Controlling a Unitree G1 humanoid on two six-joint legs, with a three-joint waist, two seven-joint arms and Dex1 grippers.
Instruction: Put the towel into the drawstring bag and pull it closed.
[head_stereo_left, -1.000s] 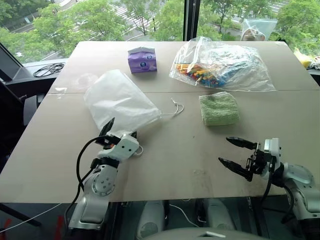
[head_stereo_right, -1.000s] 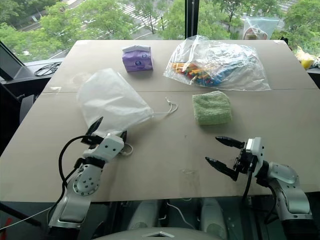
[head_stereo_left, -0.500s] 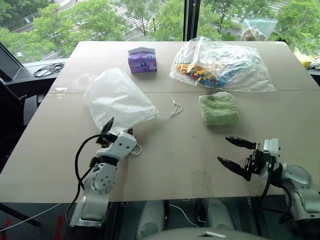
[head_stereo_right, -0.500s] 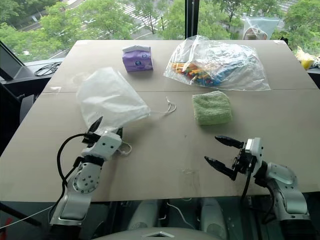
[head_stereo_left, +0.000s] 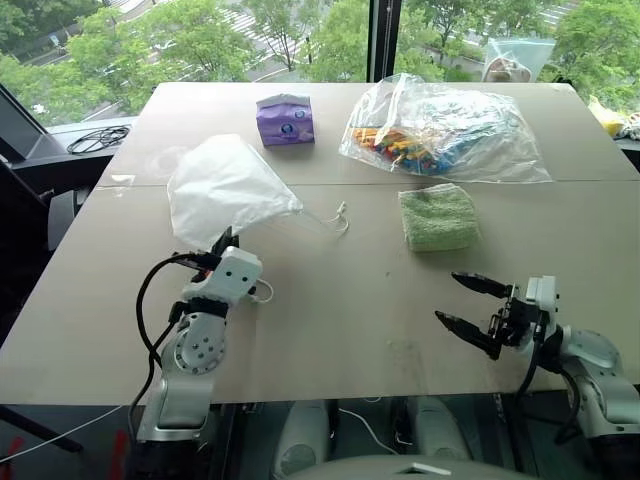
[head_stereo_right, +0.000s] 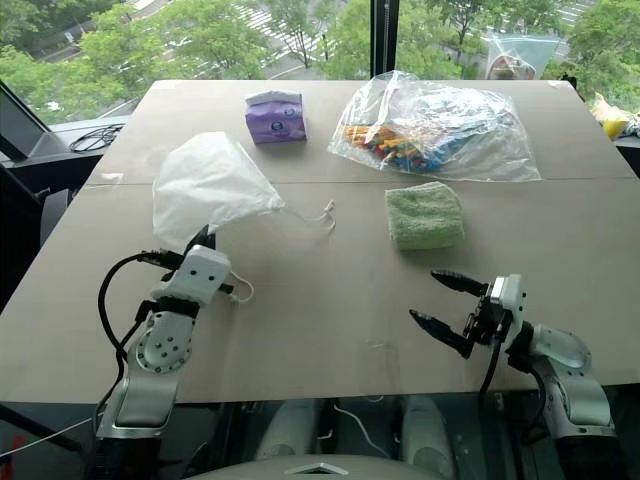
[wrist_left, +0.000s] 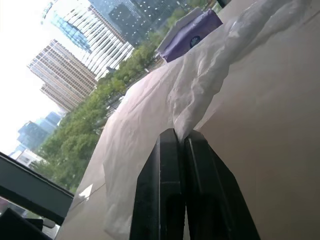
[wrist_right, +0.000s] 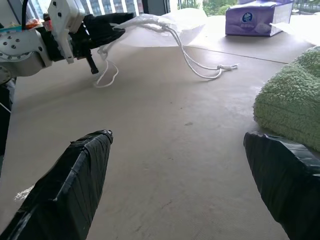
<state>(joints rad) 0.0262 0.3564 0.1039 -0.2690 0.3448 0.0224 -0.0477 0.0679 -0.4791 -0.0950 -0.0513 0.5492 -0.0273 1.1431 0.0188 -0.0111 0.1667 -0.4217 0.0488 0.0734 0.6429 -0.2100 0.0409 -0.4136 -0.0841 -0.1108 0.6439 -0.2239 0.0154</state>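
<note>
Here, your left gripper (wrist_left: 181, 137) had clamped the drawstring bag (head_stereo_left: 225, 187) edge, your right gripper (head_stereo_left: 468, 305) gaped empty, towel (head_stereo_left: 438, 216) right of the bag.

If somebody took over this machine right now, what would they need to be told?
Left end effector: shut on the mouth edge of the drawstring bag, lifting it off the table.
Right end effector: open, holding nothing, hovering near the table's front edge.
Towel: flat on the table, outside the bag, ahead of the right end effector.
Done: bag gripped.
Left: put towel in, pull cords closed.
</note>
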